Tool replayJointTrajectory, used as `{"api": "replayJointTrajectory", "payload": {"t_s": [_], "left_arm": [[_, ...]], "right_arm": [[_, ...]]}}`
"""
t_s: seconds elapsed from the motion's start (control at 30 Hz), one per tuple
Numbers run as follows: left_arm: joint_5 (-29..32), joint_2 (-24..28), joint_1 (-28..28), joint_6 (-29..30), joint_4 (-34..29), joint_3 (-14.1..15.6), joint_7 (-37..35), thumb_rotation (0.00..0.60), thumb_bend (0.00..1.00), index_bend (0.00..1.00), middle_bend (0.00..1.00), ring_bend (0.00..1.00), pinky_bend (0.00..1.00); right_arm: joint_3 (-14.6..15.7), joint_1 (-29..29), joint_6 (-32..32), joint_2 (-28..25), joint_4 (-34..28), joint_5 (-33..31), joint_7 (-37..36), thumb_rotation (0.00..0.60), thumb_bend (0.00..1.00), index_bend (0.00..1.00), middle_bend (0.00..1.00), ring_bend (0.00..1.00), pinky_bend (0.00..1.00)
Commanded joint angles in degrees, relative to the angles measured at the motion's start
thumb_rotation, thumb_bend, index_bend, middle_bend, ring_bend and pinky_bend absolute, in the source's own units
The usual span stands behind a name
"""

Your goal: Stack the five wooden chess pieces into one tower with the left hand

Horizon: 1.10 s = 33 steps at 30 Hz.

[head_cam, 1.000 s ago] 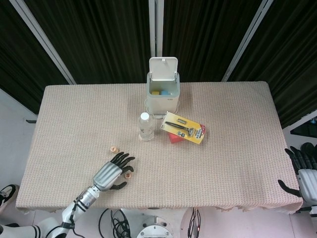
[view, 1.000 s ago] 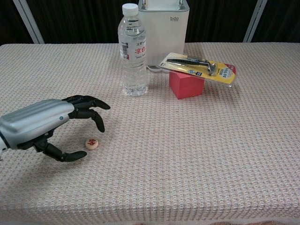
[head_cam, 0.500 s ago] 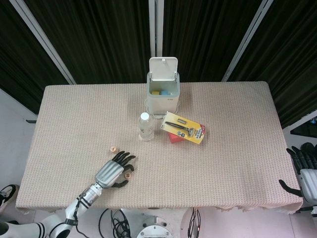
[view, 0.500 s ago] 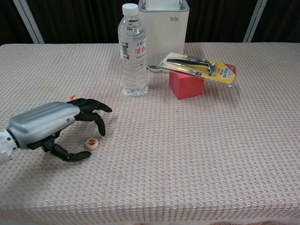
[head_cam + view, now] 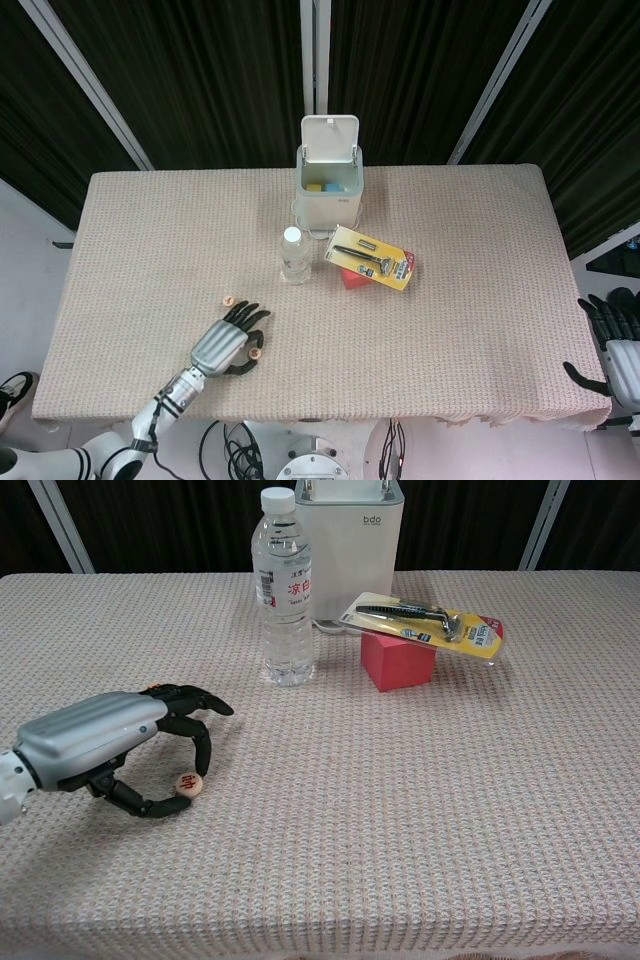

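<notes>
A small round wooden chess piece with a red character lies near the table's front left; it also shows in the head view. My left hand arches over it, thumb and a fingertip pinching it from both sides, and the piece sits tilted on the cloth. A stack of wooden pieces stands just beyond the hand. No pieces are visible elsewhere. My right hand hangs off the table's right edge, holding nothing, fingers apart.
A water bottle stands mid-table before a white bin. To their right a packaged razor leans on a red block. A woven cloth covers the table.
My left hand's fingers have curled in onto the chess piece, which shifted slightly left and tipped up. The right hand has stayed put.
</notes>
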State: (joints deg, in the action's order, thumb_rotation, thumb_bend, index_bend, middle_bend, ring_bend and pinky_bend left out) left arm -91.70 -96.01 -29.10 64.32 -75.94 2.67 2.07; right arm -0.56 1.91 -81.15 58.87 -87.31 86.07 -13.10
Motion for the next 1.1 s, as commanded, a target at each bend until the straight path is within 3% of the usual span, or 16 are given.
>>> {"api": "replayJointTrajectory", "payload": {"t_s": [0.03,0.4,0.7,1.1], "left_arm": [[0.0,0.1,0.0,0.1,-0.2,0.0,-0.1,0.6,0.27,0.51,0.1,0.0,0.0],[-0.4,5.7,-0.3,2.3,-7.9,-1.4,3.9,0.6,0.27,0.53,0.12,0.0,0.0],[4.8,14.2,0.7,2.1,-13.5,-3.6,5.4,0.6,0.27,0.52,0.12,0.0,0.0],[13.0,16.8,-4.0,-7.4,-13.3,-8.3,-1.1,0.6,0.27,0.52,0.12,0.0,0.0]], "right_arm": [[0.0,0.0,0.0,0.0,0.0,-0.1,0.0,0.6,0.18,0.0,0.0,0.0,0.0],[-0.3,0.2,0.0,-0.2,0.0,-0.2,-0.2,0.6,0.18,0.0,0.0,0.0,0.0],[-0.5,-0.2,-1.0,-0.7,-0.4,0.0,-0.6,0.6,0.18,0.0,0.0,0.0,0.0],[-0.4,-0.1,-0.8,-1.1,-1.3,0.1,0.4,0.6,0.18,0.0,0.0,0.0,0.0]]}}
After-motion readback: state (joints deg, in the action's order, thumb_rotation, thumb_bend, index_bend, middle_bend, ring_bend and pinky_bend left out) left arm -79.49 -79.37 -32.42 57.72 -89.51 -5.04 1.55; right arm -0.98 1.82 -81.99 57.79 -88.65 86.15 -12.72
